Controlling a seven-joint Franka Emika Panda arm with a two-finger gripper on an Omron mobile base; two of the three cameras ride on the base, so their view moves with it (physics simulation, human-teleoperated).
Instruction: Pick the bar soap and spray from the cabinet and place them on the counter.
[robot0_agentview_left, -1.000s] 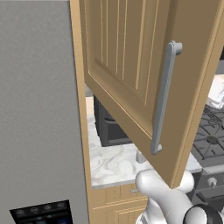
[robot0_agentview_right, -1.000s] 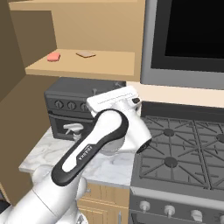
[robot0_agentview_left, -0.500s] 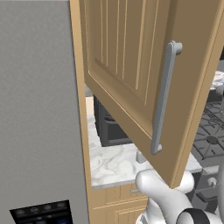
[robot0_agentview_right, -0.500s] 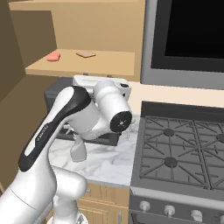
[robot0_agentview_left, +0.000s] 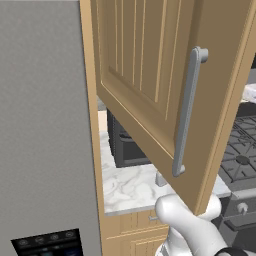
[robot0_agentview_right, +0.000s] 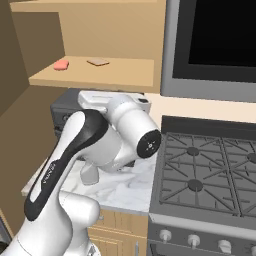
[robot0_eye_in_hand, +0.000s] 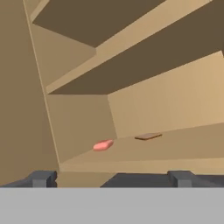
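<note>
- The gripper (robot0_eye_in_hand: 111, 177) has its two dark fingertips spread wide apart, with nothing between them and touching nothing
- It points at the open cabinet (robot0_agentview_right: 120, 30), below and short of the lower shelf
- On that shelf a pink bar soap (robot0_eye_in_hand: 103, 145) lies to the left, and a flat brown item (robot0_eye_in_hand: 148, 136) lies just right of it; the two are apart
- The cabinet door (robot0_agentview_left: 150, 85) hangs swung open, its grey bar handle (robot0_agentview_left: 186, 112) upright
- The white marble counter (robot0_agentview_right: 125, 185) lies below, left of the dark stove top (robot0_agentview_right: 205, 175)
</note>
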